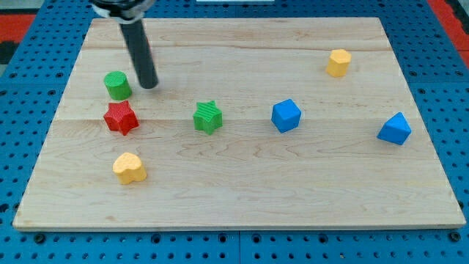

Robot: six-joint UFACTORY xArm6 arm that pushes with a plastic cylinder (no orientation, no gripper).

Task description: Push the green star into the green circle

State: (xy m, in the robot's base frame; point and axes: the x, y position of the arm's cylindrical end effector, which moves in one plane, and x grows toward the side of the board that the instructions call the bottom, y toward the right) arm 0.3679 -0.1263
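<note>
The green star [208, 116] lies on the wooden board left of centre. The green circle [116, 85], a short cylinder, stands at the view's left, well apart from the star. My tip [149, 83] touches down just right of the green circle and up-left of the green star. The rod leans up toward the view's top left. A gap of bare wood shows between my tip and the green star.
A red star [121, 117] sits right below the green circle. A yellow heart [130, 168] lies lower left. A blue block [286, 115] sits right of the green star, another blue block [395, 129] at far right, a yellow block [338, 63] at upper right.
</note>
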